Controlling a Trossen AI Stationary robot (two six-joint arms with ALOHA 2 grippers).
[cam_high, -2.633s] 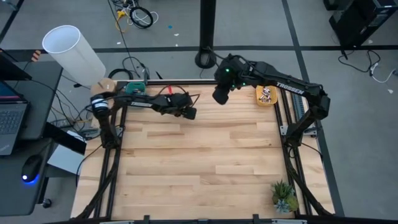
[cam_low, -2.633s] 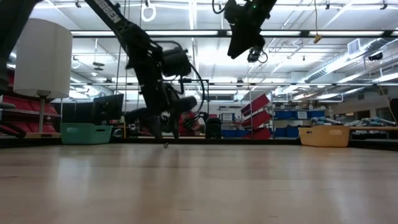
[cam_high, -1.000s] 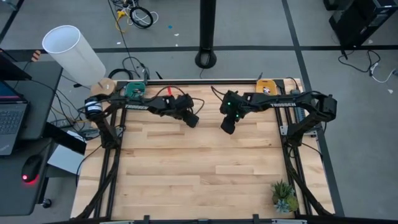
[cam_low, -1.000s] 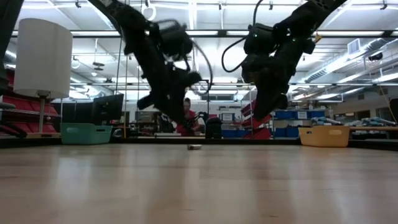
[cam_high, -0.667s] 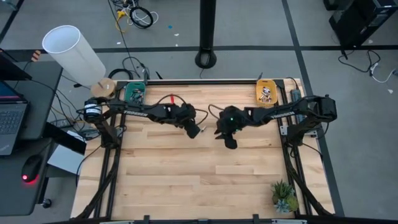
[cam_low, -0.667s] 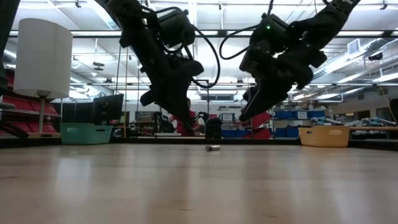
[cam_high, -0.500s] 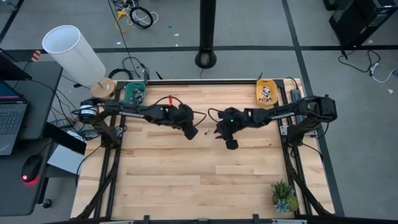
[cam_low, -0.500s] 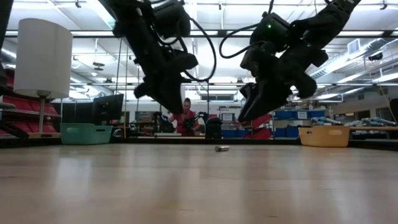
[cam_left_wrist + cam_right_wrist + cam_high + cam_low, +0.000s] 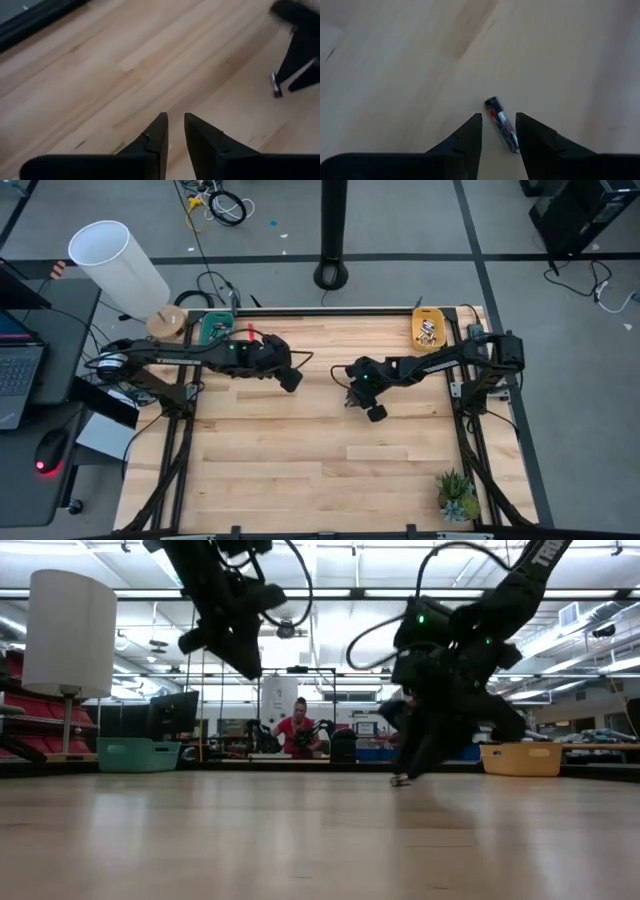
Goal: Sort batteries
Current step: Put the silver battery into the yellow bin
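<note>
Right gripper (image 9: 498, 126) is down at the table surface, fingers apart, with one battery (image 9: 500, 124) lying on the wood between the fingertips; contact between fingers and cell cannot be confirmed. In the low view the same gripper (image 9: 412, 772) sits just above the cell (image 9: 400, 780), which rests on the table (image 9: 300, 840). From overhead this gripper (image 9: 371, 409) is near mid-table.

Left gripper (image 9: 175, 127) is raised clear of the wood, fingers close together with a narrow gap and nothing between them; it hangs to the left of the right gripper, well apart from the cell (image 9: 275, 85).

An orange tray (image 9: 428, 330) holding further batteries sits behind the right gripper at the far edge. A teal tray (image 9: 216, 330) sits behind the left gripper (image 9: 290, 379).
</note>
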